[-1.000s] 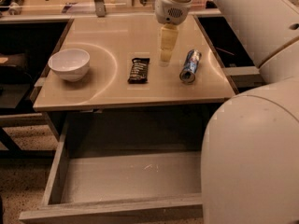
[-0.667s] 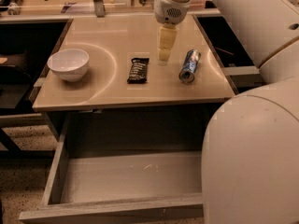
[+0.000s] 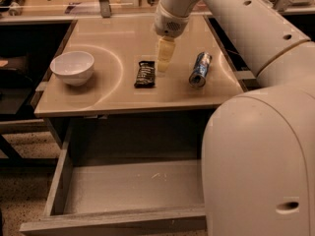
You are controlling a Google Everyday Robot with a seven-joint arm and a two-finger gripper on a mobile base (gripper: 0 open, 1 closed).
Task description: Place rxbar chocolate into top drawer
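— Gripper [image 3: 163, 63] shifted left and lower, now just beside rxbar chocolate [image 3: 145, 74], on its right. Bar unmoved, mid-table [image 3: 123, 38], toward front edge.
— Grip state?
— Empty; open or closed, cannot tell. Top drawer [image 3: 123, 191] open below front edge. Bowl [image 3: 72, 67] near left edge, can [image 3: 200, 69] near right.

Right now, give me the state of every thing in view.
rxbar chocolate: flat on the table, not held.
top drawer: pulled open.
gripper: over the table, just right of the bar.
bowl: upright on the table.
can: lying on its side.
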